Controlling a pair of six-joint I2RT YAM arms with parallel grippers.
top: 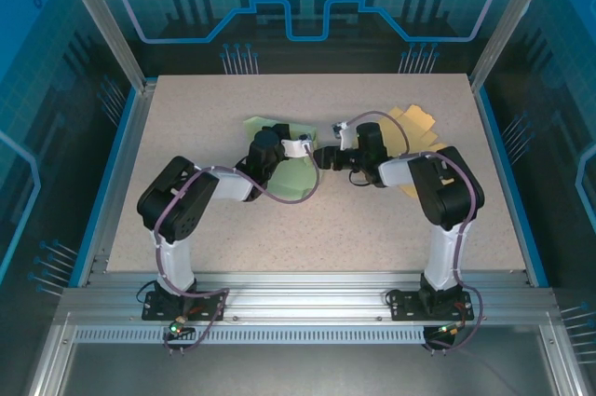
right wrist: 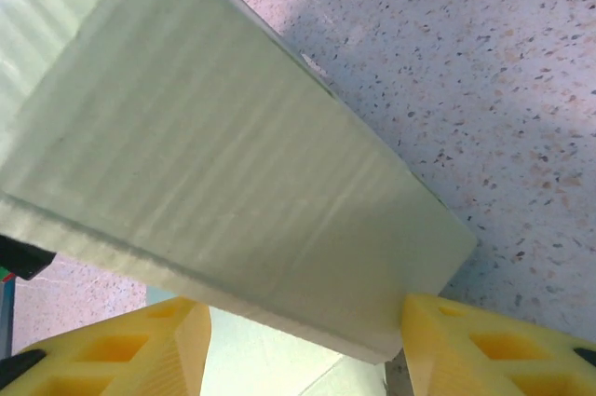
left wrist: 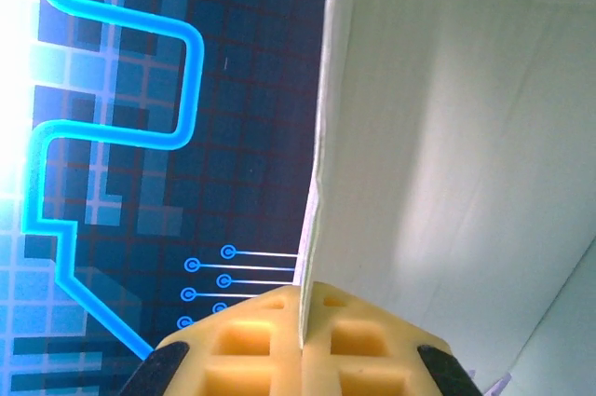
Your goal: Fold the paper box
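Speckled surface (top: pixel 372 228) carries the pale green paper box (top: pixel 296 177) near its middle, between the two arms. The left gripper (left wrist: pixel 303 321) is clamped tight on a thin wall edge — the right gripper (right wrist: pixel 305 317) straddles another wall, fingers partly apart, and I cannot tell whether it grips. Yellow sheets (top: pixel 416 126) lie just beyond the right arm.

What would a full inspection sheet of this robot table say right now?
Surface: speckled table, no spills seen.
Job's things: pale green paper box, partly folded, mid-table between the arms.
Clutter: yellow sheets lying behind the right arm.
Grippers: left gripper shut on the edge of a box panel; right gripper jaws apart, a box panel between them.
Cables: purple cables looping along both arms.
Surroundings: blue printed panels; metal frame at the near edge.
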